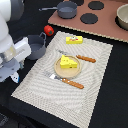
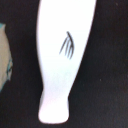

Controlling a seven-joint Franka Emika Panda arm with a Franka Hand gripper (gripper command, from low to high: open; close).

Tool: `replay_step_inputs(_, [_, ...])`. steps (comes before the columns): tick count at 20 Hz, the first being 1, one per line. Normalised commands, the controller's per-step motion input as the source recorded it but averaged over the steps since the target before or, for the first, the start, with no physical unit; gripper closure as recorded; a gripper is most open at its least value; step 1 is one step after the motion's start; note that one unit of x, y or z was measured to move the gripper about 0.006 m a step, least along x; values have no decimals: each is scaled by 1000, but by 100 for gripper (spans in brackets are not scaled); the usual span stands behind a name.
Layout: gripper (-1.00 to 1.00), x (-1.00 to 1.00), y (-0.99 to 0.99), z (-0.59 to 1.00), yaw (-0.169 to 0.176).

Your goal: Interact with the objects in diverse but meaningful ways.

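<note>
A black tabletop (image 1: 117, 85) carries a striped placemat (image 1: 95, 75). The white fish (image 2: 64, 55), smooth with dark fin strokes, lies on the black surface directly under the wrist camera. The arm (image 1: 10, 50) hangs low beside the grey pot (image 1: 36, 46); its jaws are hidden, their state cannot be told.

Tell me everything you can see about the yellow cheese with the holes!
The cheese wedge is bright yellow with a few darker round holes, and it looks like smooth plastic. It is a chunky triangle shape lying on a round tan plate, near the plate's middle. The plate sits on a striped placemat between a fork and a knife with orange handles. Nothing else touches the cheese.
</note>
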Motion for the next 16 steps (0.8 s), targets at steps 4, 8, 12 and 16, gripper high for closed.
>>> replay_step_inputs(4, [100, -42, -127, -314, -56])
replay_step_inputs(8, [100, 0, -62, -310, -29])
replay_step_inputs(12, [100, 58, -111, -30, -17])
replay_step_inputs(16, [100, 461, 101, 984, -51])
